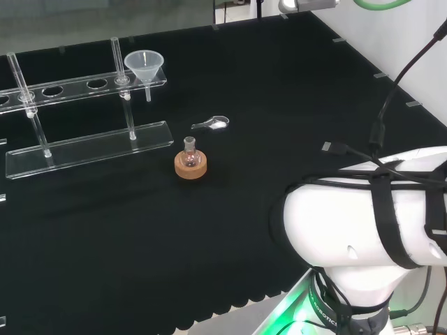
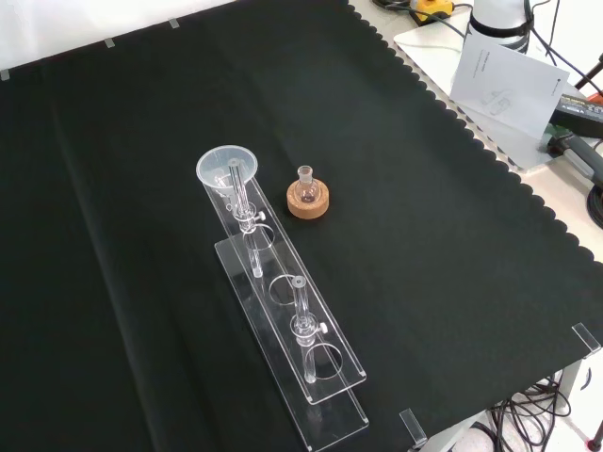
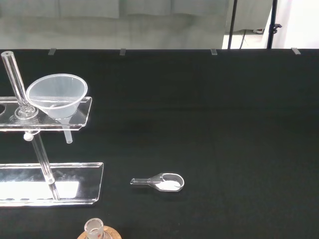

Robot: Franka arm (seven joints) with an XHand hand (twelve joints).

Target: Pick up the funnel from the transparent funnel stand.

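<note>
Black cloth covers the bench | funnel (image 1: 144, 68) is seated upright, stem down, in the end hole of the transparent funnel stand (image 1: 87, 144), toward the far left corner in the head view | well apart from the arm's links (image 1: 363, 223) | hand's finger state cannot be told.

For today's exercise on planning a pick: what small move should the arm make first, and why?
Probably bring the hand across toward the funnel, since it sits untouched in the end hole of the transparent funnel stand, well away from the arm. The flask on its cork ring stands clear of it.
</note>
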